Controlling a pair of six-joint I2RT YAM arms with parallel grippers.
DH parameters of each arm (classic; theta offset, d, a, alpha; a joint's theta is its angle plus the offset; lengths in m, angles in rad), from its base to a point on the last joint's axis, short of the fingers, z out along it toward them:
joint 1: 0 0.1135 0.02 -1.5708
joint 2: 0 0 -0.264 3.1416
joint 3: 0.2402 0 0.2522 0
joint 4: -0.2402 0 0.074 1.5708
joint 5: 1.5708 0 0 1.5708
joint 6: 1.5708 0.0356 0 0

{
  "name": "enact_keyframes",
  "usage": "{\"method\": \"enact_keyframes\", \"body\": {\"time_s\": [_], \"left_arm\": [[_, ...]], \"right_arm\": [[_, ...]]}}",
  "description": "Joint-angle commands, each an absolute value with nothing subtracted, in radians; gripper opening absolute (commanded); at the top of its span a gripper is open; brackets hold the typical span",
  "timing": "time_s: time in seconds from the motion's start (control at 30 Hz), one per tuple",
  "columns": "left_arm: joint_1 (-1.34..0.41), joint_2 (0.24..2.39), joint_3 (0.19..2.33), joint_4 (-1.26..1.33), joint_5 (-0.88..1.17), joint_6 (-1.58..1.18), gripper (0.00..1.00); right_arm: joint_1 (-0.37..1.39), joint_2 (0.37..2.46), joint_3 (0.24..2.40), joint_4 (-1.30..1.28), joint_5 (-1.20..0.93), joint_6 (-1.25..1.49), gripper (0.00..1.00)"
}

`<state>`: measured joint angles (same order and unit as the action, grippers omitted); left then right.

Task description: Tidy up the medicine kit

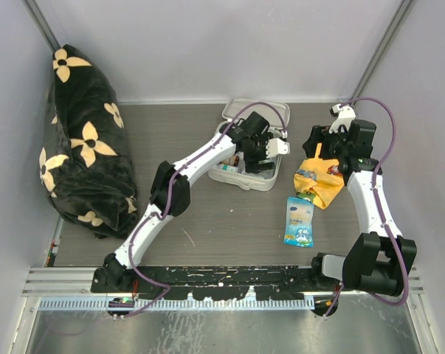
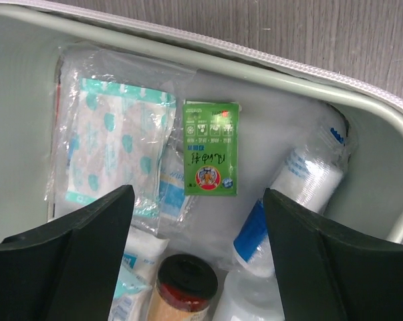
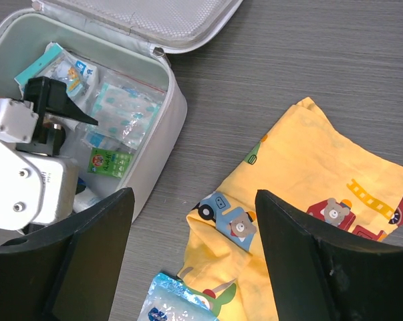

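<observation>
While left gripper [image 2: 196, 194] and right gripper [image 3: 192, 197] gape empty — rounded plastic medicine kit [image 3: 175, 115]; crinkly packets [image 2: 114, 147]

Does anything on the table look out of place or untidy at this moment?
Yes. A yellow cartoon-print cloth lies crumpled on the table right of the open medicine kit, and a blue packet lies flat beside it, nearer the robot. Both are outside the case, while other supplies are already inside it.

A dark grey wood-grain table [image 1: 207, 214] is carrying a black, cream-flowered blanket [image 1: 82, 147] at nine o'clock and an open pale grey plastic medicine kit [image 1: 244, 181] at twelve. A yellow cartoon-print cloth [image 1: 325, 188] is lying at three, a blue-yellow packet [image 1: 299, 221] at four.
</observation>
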<state>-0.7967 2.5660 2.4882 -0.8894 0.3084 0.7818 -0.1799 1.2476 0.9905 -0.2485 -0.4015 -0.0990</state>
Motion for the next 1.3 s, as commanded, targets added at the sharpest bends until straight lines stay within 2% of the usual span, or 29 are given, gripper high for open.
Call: {"method": "enact_keyframes", "body": {"time_s": [0.0,0.37,0.53,0.6,0.9,1.27], "left_arm": [[-0.796,2.429,2.505,-0.892,0.293,0.741,0.82],[-0.793,2.299,2.459,-0.89,0.216,0.638,0.99],[-0.768,2.198,2.352,-0.867,0.177,0.585,0.98],[-0.749,2.148,2.28,-0.843,0.162,0.557,0.98],[-0.632,1.859,1.829,-0.693,0.116,0.503,0.98],[-0.473,1.589,1.46,-0.637,0.168,0.414,0.98]], "right_arm": [[-0.187,1.22,1.01,-0.216,-0.402,-0.106,0.8],[-0.186,1.23,1.012,-0.213,-0.39,-0.107,0.85],[-0.187,1.234,1.013,-0.212,-0.394,-0.105,0.92],[-0.186,1.234,1.011,-0.212,-0.399,-0.104,0.99],[-0.186,1.222,1.007,-0.197,-0.354,-0.112,1.0],[-0.186,1.213,0.997,-0.18,-0.361,-0.116,1.0]]}}
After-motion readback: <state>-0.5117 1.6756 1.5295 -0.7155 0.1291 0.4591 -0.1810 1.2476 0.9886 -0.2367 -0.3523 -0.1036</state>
